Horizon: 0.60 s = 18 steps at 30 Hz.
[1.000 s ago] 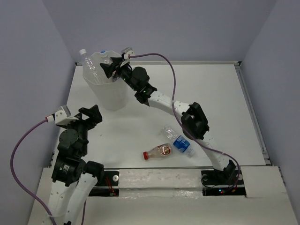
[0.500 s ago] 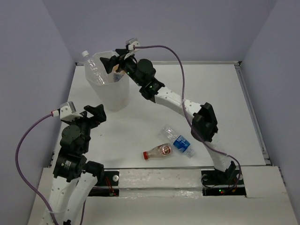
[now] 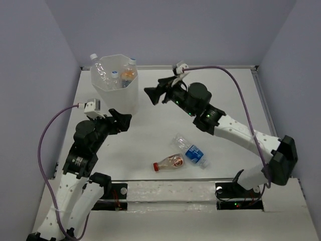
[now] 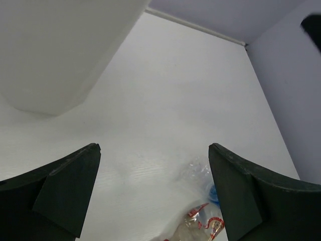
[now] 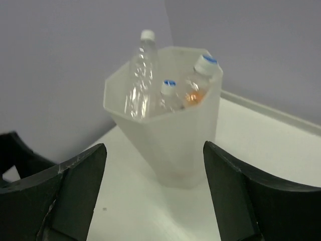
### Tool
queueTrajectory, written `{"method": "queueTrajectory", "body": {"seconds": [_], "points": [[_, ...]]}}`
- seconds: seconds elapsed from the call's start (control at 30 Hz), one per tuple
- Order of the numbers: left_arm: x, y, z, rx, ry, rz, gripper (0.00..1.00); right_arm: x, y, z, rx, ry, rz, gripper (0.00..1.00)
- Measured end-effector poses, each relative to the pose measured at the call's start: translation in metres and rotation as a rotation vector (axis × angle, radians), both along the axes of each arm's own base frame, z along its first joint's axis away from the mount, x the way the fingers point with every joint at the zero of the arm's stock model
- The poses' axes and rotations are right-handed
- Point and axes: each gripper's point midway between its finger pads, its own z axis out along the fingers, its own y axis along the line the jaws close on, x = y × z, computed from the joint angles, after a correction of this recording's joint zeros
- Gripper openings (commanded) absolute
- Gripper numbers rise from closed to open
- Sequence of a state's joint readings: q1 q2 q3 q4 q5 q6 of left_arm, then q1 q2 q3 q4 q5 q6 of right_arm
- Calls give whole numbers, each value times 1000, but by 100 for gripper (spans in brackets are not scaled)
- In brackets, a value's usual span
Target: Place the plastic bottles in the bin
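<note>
1. Crinkled clear plastic bottles [image 3: 99, 69] and an orange bottle [image 3: 128, 74] already stand in the tall white translucent faceted plastic bin [image 3: 116, 103], at the far left of the white table [image 3: 225, 95].
2. Two bottles are left, lying together near the arms' bases: a red-capped, reddish-labelled bottle [image 3: 170, 161] and a blue-labelled clear bottle [image 3: 191, 151].
3. The left gripper [image 4: 153, 150] and right gripper [image 5: 154, 148] both gape empty near the bin.
4. The bin's depths are hidden, so the number of bottles inside is uncertain.

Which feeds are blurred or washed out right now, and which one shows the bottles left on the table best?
Top external is best: sharp, evenly lit, soft shadows; red-capped bottle and blue-labelled bottle read clearly. Left wrist: the bin wall is washed out near-white; both bottles are blurred, the red-capped one cropped at the bottom edge, the blue-labelled one partly hidden behind a finger. Right wrist: soft throughout and dim, yet caps inside the bin are distinguishable.
</note>
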<state>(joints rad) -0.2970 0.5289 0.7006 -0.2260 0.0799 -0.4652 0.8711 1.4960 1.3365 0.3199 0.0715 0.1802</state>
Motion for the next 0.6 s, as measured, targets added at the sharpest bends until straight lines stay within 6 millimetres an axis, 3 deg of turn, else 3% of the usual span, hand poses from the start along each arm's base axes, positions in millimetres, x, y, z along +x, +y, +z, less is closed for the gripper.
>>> {"method": "queueTrajectory", "body": {"seconds": [0.1, 0.13, 0.23, 0.3, 0.43, 0.6], "points": [[-1, -18, -17, -9, 53, -83, 99, -28, -40, -61, -78, 123, -26, 72], [-2, -25, -22, -11, 68, -108, 99, -42, -61, -94, -126, 197, -43, 71], [-10, -54, -40, -15, 135, -205, 99, -72, -103, -157, -211, 360, -95, 77], [-18, -79, -49, -11, 173, -269, 99, -88, -126, -186, -256, 453, -129, 84], [-33, -120, -67, -18, 242, -369, 99, -115, -156, -219, -308, 598, -176, 90], [-38, -157, -107, -32, 381, -394, 99, -130, -182, -227, -286, 682, -250, 90]]}}
